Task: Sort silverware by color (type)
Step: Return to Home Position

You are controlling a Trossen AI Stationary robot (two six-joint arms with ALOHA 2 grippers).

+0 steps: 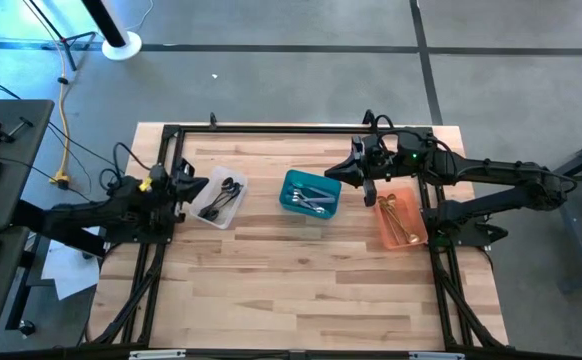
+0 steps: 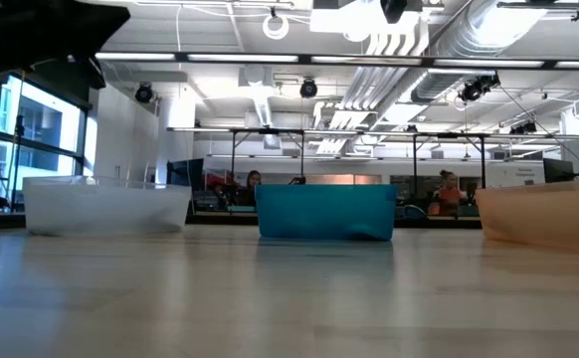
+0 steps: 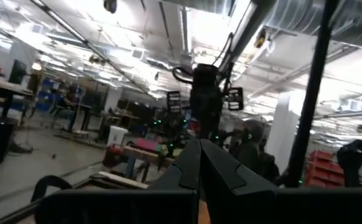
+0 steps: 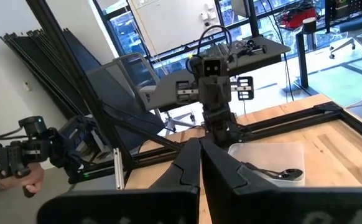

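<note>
**Both arms at opposite sides of the table [image 1: 291, 300], each gripper pointed toward the other.**

Left gripper [image 1: 199, 185]: the fingers are pressed together and nothing is held. The clear bin [image 1: 233, 177] is set just ahead of the tips, and the dark pieces [image 1: 221, 198] are laid inside it.

Right gripper [image 1: 334, 172]: the fingers are likewise closed tip to tip on nothing. From above, the tips are seen over the far corner of the teal bin [image 1: 289, 182], in which the silver pieces [image 1: 314, 202] are gathered. The orange bin [image 1: 386, 238] is placed behind the tips, beside the wrist, and the gold pieces [image 1: 401, 220] are contained in it.

In the right wrist view, the clear bin and one dark spoon are seen beyond the closed fingers, with the left arm facing back from just past the bin. At table height the three bins are seen in a row, apart from one another, with the teal one between the other two. No piece is seen on the bare boards.
</note>
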